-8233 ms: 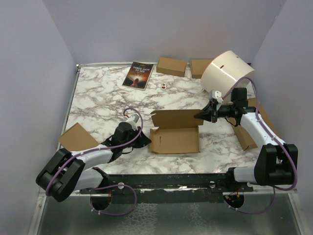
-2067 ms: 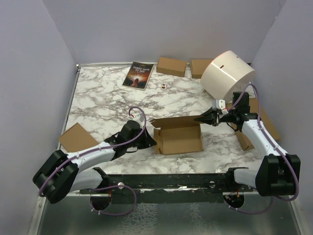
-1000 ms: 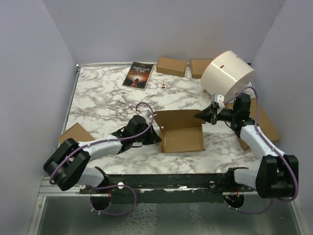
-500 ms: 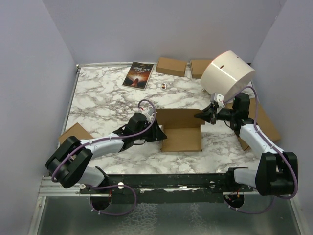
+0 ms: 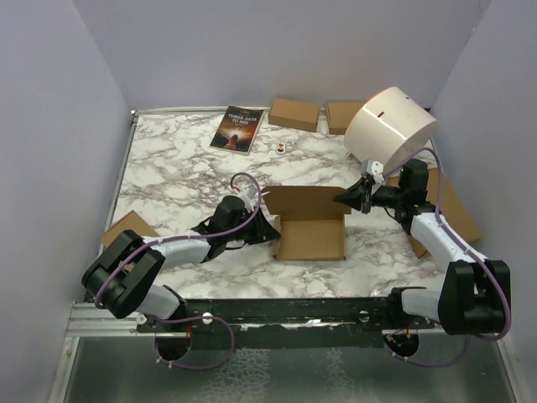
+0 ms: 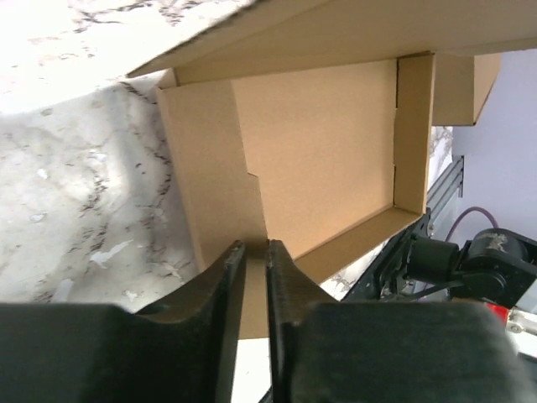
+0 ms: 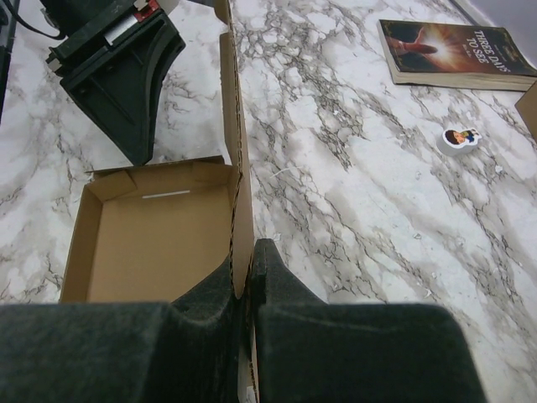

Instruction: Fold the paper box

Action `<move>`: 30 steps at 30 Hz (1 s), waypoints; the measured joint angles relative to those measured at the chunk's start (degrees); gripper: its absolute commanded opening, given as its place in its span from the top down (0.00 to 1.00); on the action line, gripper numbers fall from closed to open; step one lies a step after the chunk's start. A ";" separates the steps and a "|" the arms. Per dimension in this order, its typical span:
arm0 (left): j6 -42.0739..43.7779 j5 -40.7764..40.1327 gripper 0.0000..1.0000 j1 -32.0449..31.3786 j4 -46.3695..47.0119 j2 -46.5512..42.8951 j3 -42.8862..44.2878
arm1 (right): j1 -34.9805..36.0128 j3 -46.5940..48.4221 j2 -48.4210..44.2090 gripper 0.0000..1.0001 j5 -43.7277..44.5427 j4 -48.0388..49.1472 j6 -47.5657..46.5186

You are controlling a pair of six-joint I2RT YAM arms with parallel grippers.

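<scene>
We find the paper box (image 5: 310, 228) a little nearer the arms than the middle of the marbled tabletop (image 5: 168, 176), and only half formed. Its shallow tray (image 5: 312, 243) lies flat and open on top, and its lid (image 5: 304, 202) stands up along the tray's far side.

The right pincer (image 7: 249, 256) is clenched on the lid's right-hand edge, with the cardboard running straight in between its fingers. The left pincer (image 6: 252, 256) sits low at the box's left end. Its fingers stand a narrow slit apart, and the brown of the left side flap (image 6: 210, 176) shows in that slit. We cannot tell whether they press on the flap or merely straddle it.

Beyond the box lies a small round sticker (image 5: 281, 146). Farther beyond it and to its left is a dark-covered book (image 5: 237, 128). Directly beyond the box, along the far edge, sit a small brown box (image 5: 294, 113) and a second small brown box (image 5: 341, 114). The second is partly hidden by a tilted white drum (image 5: 391, 126), which stands beyond the box's right end.

To the right of the box, under the right arm, lies a large flat brown box (image 5: 460, 214). Well to the left of the box, a flat cardboard piece (image 5: 132, 236) lies beside the left arm.
</scene>
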 measured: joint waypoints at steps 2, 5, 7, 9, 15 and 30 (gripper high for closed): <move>-0.39 0.31 0.92 0.83 0.83 0.24 -0.92 | 0.00 0.00 0.02 0.99 0.00 0.00 0.02; -0.66 0.55 0.96 1.51 1.64 0.68 -1.84 | 0.00 0.00 0.07 0.99 0.00 0.00 0.00; -0.68 0.68 0.97 1.75 1.99 1.09 -2.05 | 0.00 0.00 0.11 0.99 0.00 0.00 0.00; -0.63 0.74 0.97 1.77 2.40 1.44 -2.05 | 0.00 0.00 0.13 0.99 0.00 0.00 0.00; -0.74 1.84 0.95 1.81 4.94 2.62 -2.51 | 0.00 0.00 0.13 0.99 0.00 0.00 0.00; 0.31 2.91 0.97 3.67 6.01 2.73 -4.44 | 0.00 0.00 0.17 0.99 0.00 0.02 0.00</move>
